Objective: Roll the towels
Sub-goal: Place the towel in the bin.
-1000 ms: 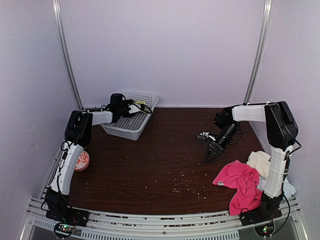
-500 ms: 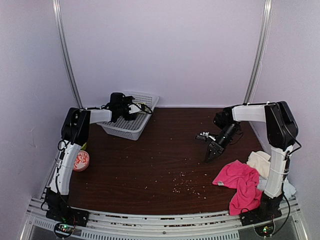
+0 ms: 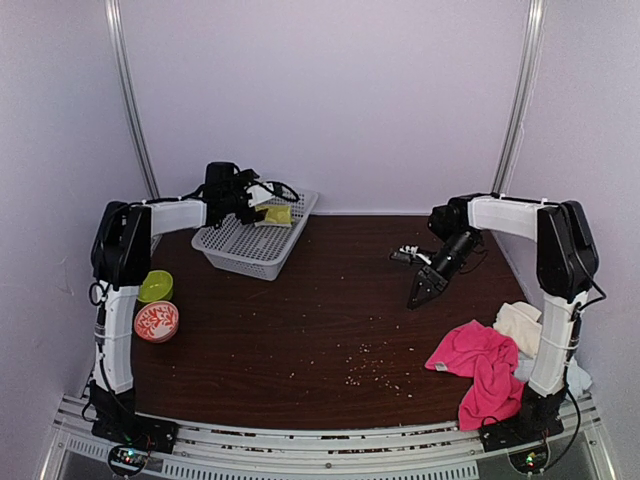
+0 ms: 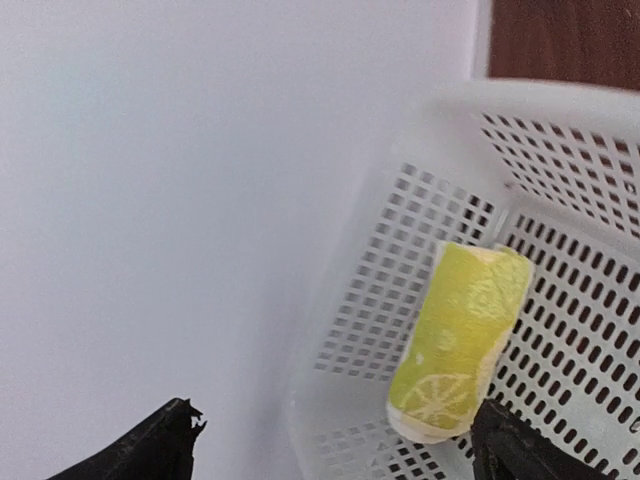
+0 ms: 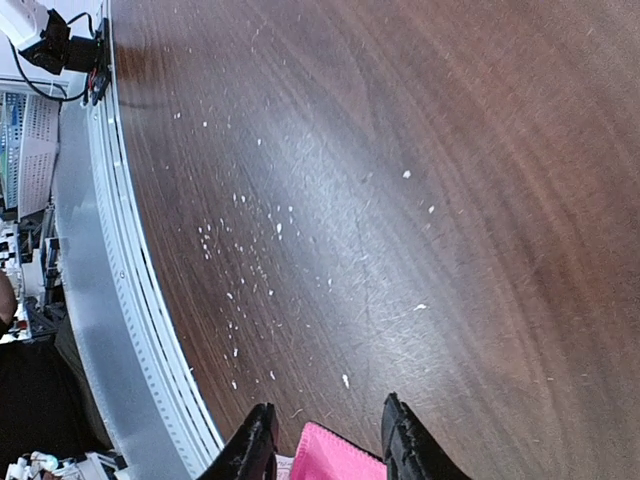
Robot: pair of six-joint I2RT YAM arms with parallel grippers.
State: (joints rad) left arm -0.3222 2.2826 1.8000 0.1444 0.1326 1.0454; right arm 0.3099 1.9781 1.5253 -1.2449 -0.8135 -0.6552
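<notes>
Only wrist view shows lemon print on lime towel [image 4: 458,345]; left tool [image 4: 338,408], right tool [image 5: 327,408] apart.

Left arm [image 3: 115,330], right arm [image 3: 550,350]: white links, black joints, black cables; right tool [image 3: 413,300] black.

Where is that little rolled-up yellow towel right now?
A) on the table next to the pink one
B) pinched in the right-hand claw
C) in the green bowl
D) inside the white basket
D: the left wrist view shows the rolled lime-yellow towel lying loose inside the white basket, with nothing gripping it.
</notes>
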